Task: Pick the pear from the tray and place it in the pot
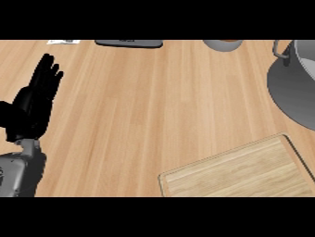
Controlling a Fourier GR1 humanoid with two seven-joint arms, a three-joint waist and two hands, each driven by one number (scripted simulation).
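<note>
The pear shows nowhere in this view. No pear lies on the wooden tray (242, 173) at the lower right. The big grey pot (304, 92) stands near the tray at the right edge. It is partly cut off, so most of its inside is hidden. The pear may be in there or somewhere out of sight; there is no telling.

The left hand (34, 104) rests at the left side, fingers straight and up, holding nothing. The right hand is not in view, so its fingers cannot be told.

If the pear is being carried out of sight, it could bump the pot's rim. Then it could fall and roll away over the counter (153, 102).
</note>
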